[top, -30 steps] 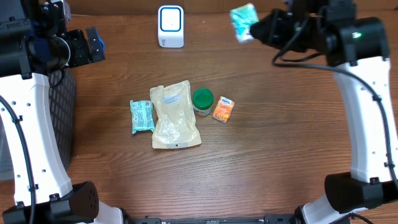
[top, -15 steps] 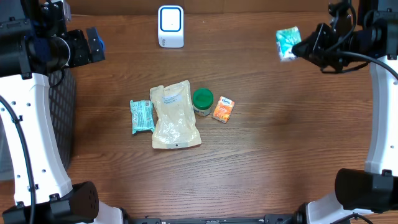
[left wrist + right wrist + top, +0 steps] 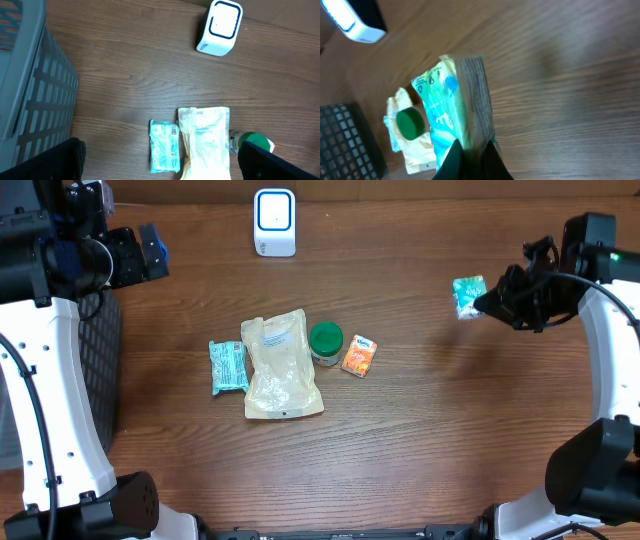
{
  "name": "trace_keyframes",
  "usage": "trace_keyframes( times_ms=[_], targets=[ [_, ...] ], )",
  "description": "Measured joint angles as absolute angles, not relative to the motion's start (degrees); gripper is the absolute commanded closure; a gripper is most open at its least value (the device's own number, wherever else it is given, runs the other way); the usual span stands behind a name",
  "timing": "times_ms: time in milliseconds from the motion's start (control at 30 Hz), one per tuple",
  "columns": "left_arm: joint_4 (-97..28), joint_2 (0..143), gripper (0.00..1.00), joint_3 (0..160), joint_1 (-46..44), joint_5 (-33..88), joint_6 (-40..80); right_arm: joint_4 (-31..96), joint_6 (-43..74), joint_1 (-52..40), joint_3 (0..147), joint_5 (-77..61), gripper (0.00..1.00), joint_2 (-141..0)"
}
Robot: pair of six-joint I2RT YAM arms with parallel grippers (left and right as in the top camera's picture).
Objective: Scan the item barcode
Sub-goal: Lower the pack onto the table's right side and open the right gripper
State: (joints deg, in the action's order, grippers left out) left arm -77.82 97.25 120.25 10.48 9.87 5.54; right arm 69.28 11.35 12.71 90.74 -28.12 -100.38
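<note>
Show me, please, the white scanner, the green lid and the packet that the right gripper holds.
white scanner [image 3: 274, 215]: overhead view, on its blue-framed face.
green lid [image 3: 325, 337]: overhead view, middle of the lid.
packet [image 3: 440, 107]: right wrist view, on its printed teal side.

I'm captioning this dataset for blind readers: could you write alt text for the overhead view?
The right gripper holds a teal packet over the right side of a wooden table, well apart from the white scanner at the far edge. Mid-table lie a second teal packet, a beige pouch, a green-lidded jar and an orange box; the left gripper is open.
</note>
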Motion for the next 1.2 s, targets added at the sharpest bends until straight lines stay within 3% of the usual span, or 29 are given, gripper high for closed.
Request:
trace_keyframes(
  times_ms=[833, 867, 1000, 1133, 1200],
  targets=[
    [-77.8, 97.3, 0.01, 120.2, 10.5, 9.9, 5.5, 48.6, 12.9, 16.5, 65.5, -25.1, 0.96, -100.4],
    [-77.8, 97.3, 0.0, 120.2, 10.5, 9.9, 5.5, 48.0, 13.1, 16.5, 65.2, -24.6, 0.92, -100.4],
    [-77.8, 97.3, 0.0, 120.2, 10.5, 9.9, 5.5, 46.4, 13.8, 16.5, 64.8, -22.7, 0.61, -100.4],
    [-77.8, 97.3, 0.01, 120.2, 10.5, 9.9, 5.5, 46.7, 13.3, 16.5, 65.0, -22.2, 0.44, -100.4],
    [-77.8, 97.3, 0.01, 120.2, 10.5, 9.9, 5.5, 49.1, 13.3, 16.5, 66.1, -22.2, 0.43, -100.4]
  ],
)
